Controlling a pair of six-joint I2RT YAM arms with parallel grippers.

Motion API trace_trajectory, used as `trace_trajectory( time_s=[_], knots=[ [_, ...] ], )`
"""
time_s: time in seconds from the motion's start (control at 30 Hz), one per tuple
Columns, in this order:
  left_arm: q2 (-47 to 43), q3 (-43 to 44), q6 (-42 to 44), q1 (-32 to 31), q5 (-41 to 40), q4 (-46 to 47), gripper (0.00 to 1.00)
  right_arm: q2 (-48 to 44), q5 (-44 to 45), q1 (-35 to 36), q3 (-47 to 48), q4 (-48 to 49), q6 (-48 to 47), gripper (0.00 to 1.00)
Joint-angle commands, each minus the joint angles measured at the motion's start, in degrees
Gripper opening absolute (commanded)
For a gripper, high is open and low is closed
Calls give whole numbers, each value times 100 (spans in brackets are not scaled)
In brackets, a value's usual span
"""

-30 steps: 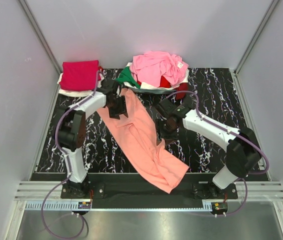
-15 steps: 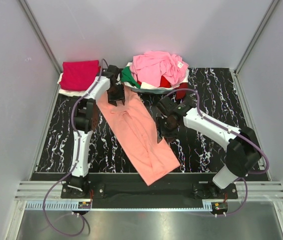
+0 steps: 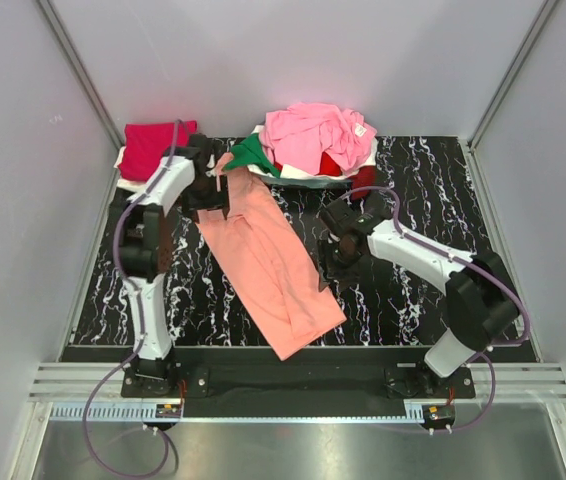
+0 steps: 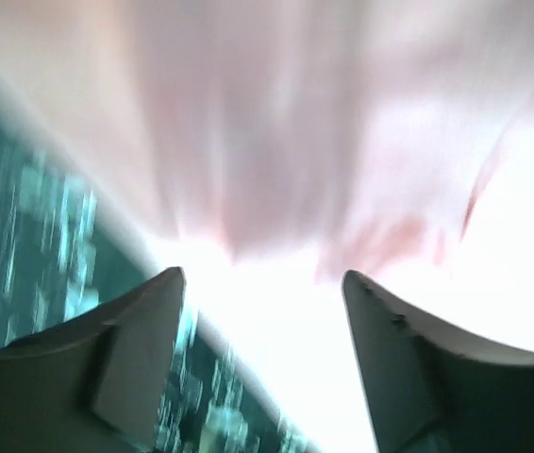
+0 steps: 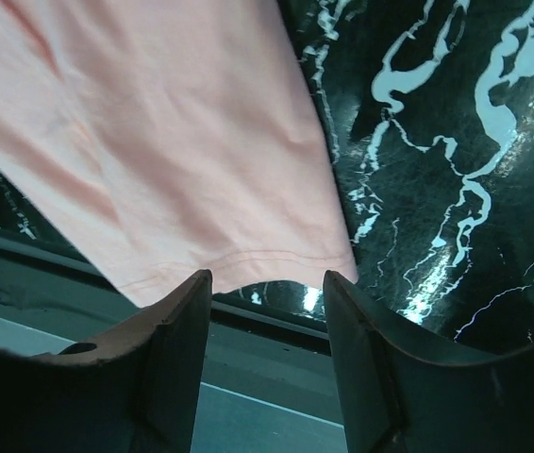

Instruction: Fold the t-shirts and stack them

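Since the marble-patterned mat (image 3: 413,200) carries the salmon-orange shirt (image 3: 263,262) aslant, creased down its middle and with its near hem at the mat's front edge, a fold started now would likely come out crooked. A tug toward the arms could also slide that hem off the mat. The unfolded heap at the far edge, a light pink shirt (image 3: 313,130) over a green shirt (image 3: 253,155) and a red shirt (image 3: 331,163), could snag on the left arm working just beside it. No sure container shows: the white band (image 3: 308,180) under the heap may be a bin rim or a white shirt, and I cannot tell which. The crimson-magenta shirt (image 3: 153,148) lies folded at the far left. The left gripper (image 4: 262,283), at the salmon-orange shirt's far corner, shows its jaws apart in a blurred view, with no cloth visibly pinched. The right gripper (image 5: 267,278), also spread and empty, hangs beside the shirt's right edge.
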Motion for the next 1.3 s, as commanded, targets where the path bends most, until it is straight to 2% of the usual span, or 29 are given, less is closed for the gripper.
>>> trace_trajectory(
  time_s=[0.0,0.03,0.1,0.2,0.27,0.3,0.4,0.5,0.57,0.7,0.83,0.93,1.13,1.2,1.27],
  knots=[
    [-1995,-993,6,-304,-169,423,81,-55,-205,-156,-335,407,-89,58],
    [-2625,-1465,-12,-348,-317,441,83,-55,-240,-226,-484,478,-80,58],
    [-3252,-1977,-151,-541,-363,458,84,-29,-284,-279,-599,619,-107,58],
    [-4474,-3268,-572,-980,-188,669,84,-11,-354,-455,-784,785,-133,58],
    [-5298,-4349,-950,-1426,260,992,81,24,-416,-543,-863,838,-168,57],
    [-5547,-5092,-1431,-1595,374,1142,81,59,-460,-561,-881,830,-186,57],
    [-6479,-6351,-2575,-2411,884,1907,77,-11,-495,-578,-1082,847,-124,55],
    [-7174,-6935,-3593,-3282,886,2426,75,-230,-574,-578,-1504,996,-10,54],
    [-7473,-7349,-3956,-3808,763,2855,74,-336,-636,-587,-1829,1110,60,53],
    [-7475,-7876,-4686,-4373,613,3551,72,-407,-838,-587,-2111,1339,157,51],
    [-7019,-7921,-4960,-4803,385,3903,72,-451,-856,-587,-2225,1383,253,49],
    [-6405,-7790,-5092,-5076,288,3974,72,-424,-873,-587,-2200,1401,210,47],
    [-5866,-7570,-5338,-5428,156,3685,72,-337,-873,-587,-2147,1428,139,40],
    [-5849,-7535,-5443,-5569,77,3482,72,-337,-864,-587,-2138,1463,131,25],
    [-5866,-7526,-5548,-5709,-72,3350,72,-328,-864,-587,-2138,1471,131,16]
  ],
)
